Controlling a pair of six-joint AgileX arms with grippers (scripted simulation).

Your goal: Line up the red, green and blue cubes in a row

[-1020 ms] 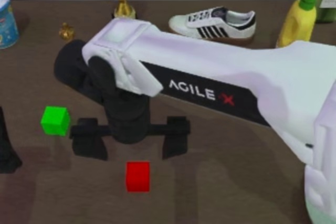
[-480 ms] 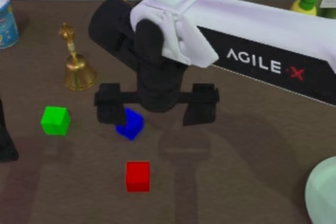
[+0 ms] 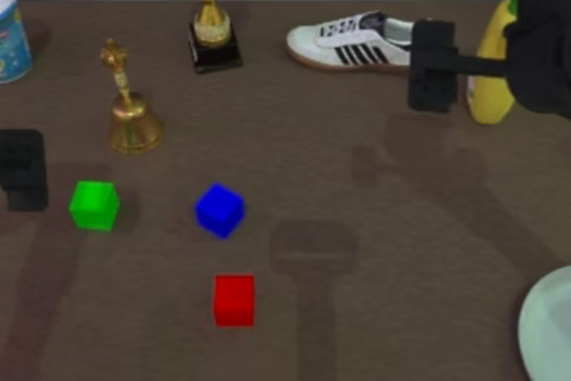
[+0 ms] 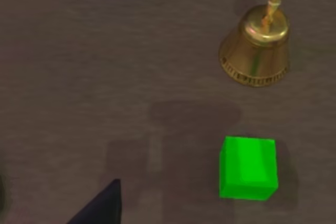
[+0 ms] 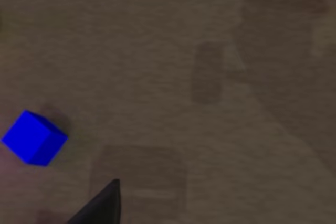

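You are looking at three cubes lying apart on the table (image 3: 357, 220). The blue cube (image 3: 219, 210) is sitting turned at an angle near the middle, the green cube (image 3: 95, 205) is resting well to its left, and the red cube (image 3: 234, 300) is lying nearer the front edge, just right of the blue one; none are touching.

The left gripper (image 3: 22, 169) is showing at the left edge beside the green cube, mostly cut off, so you cannot tell whether its claw is released or clenched. The right gripper (image 3: 500, 69) is hanging at the far right over the shoe (image 3: 361, 42) and the yellow bottle (image 3: 492, 60), one finger (image 3: 433, 66) showing and the other out of frame; its state is unreadable too.

A bell (image 3: 130, 113), a trophy (image 3: 210, 6) and a can (image 3: 11, 33), partly cropped, are standing along the back. A pale plate (image 3: 549, 327) is cut off at the right corner.
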